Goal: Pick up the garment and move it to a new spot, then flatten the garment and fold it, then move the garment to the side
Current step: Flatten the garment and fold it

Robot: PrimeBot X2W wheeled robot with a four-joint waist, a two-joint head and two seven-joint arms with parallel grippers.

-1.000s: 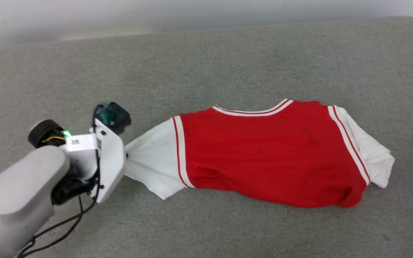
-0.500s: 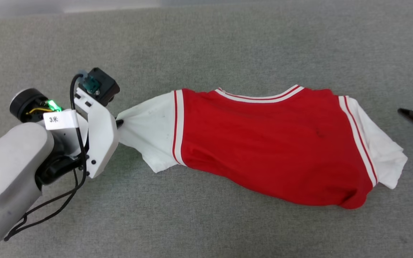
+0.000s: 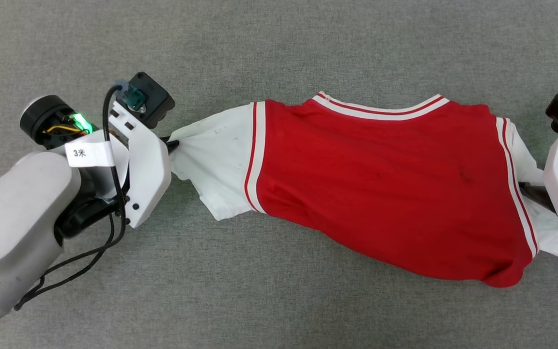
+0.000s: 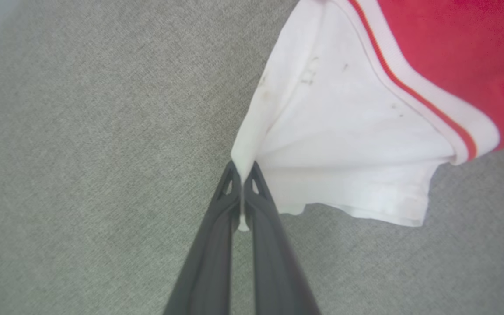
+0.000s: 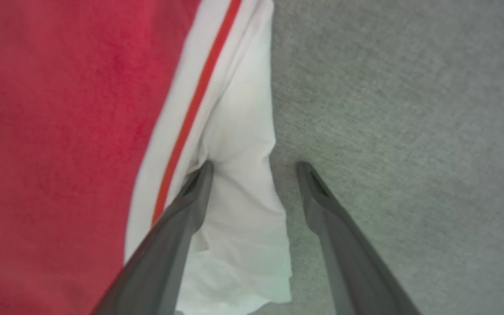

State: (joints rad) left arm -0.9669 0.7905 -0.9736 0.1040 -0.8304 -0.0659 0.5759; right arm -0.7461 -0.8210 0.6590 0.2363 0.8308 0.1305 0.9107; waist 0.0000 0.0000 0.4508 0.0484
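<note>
Spreading over the grey cloth surface [image 3: 279,43], the garment [image 3: 380,184] lies stretched sideways, collar away from the robot. The head camera has tipped down since a second ago, losing the far wall. The right gripper [image 5: 254,168], earlier clear of the shirt, now sits at its right sleeve [image 5: 243,144], fingers [image 5: 190,205] spread wide: one on white cloth, one over bare surface. The left gripper [image 4: 243,173] pinches the left sleeve [image 4: 344,144] tip, closed tight.
</note>
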